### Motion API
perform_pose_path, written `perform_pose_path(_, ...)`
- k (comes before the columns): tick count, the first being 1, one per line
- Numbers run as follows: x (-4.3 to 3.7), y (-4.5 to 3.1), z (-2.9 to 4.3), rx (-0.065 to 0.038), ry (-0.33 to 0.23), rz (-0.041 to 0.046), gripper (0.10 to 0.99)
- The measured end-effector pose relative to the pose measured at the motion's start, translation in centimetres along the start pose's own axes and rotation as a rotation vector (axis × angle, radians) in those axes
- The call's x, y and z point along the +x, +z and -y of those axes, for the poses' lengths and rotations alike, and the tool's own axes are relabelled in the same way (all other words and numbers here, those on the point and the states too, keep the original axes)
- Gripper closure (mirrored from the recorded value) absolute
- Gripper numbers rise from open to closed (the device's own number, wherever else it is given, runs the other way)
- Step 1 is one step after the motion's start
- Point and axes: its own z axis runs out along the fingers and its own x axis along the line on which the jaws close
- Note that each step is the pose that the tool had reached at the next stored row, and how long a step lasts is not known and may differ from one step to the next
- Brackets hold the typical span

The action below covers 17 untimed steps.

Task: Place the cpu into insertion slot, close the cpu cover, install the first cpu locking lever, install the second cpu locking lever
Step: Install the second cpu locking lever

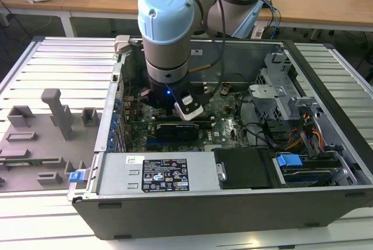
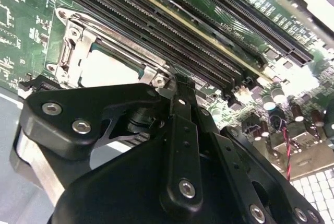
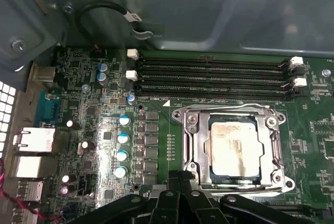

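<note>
The cpu (image 3: 232,151) sits flat in the insertion slot (image 3: 202,151), its dull silver top catching a pale glare, right of centre in the first wrist view. The cpu cover (image 3: 235,113) lies closed over it, a grey metal frame whose square window leaves the chip's top showing. In the second wrist view the same chip (image 2: 107,70) appears at the left of the frame as a bright patch inside the cover (image 2: 78,44).

The gripper (image 2: 180,85) hangs just beside the socket's edge; its black fingers (image 2: 181,125) look drawn close together at the tips, with nothing seen between them. In the first wrist view the fingertips (image 3: 180,182) rise from the bottom edge, just short of the cover's near rim.

Around the socket spreads the green motherboard (image 3: 104,130), with four long black memory slots (image 3: 214,78) above the socket in the first wrist view and a row of small silver capacitors (image 3: 122,145) to its left.

The exterior view shows more: the arm (image 1: 166,34), grey with light blue caps, reaches down into an open computer case (image 1: 233,203) lying on its side on a ribbed metal table (image 1: 58,63). A grey fixture tray (image 1: 41,139) rests at the exterior view's left, and wooden desks (image 1: 326,5) stand across the top of the frame.
</note>
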Motion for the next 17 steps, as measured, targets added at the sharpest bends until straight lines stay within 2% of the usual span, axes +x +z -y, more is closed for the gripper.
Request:
perform_pose_path(3,0.01,0.12,0.03,-0.003,0.000,-0.0004,0.980)
perform_pose_path(7,-0.01,-0.04,-0.01,-0.001,0.000,-0.0007,0.980)
perform_pose_path(10,-0.04,-0.74,-0.28,0.009,0.000,-0.0010,0.980)
perform_pose_path(12,-0.08,-1.23,-0.57,0.024,0.000,-0.0010,0.980)
perform_pose_path(14,-0.11,-1.72,-0.76,0.047,0.001,-0.0011,0.980)
perform_pose_path(15,-0.13,-1.92,-0.83,0.062,0.002,-0.0012,0.980)
perform_pose_path(17,-0.29,-2.10,-0.88,0.085,0.006,-0.0006,0.980)
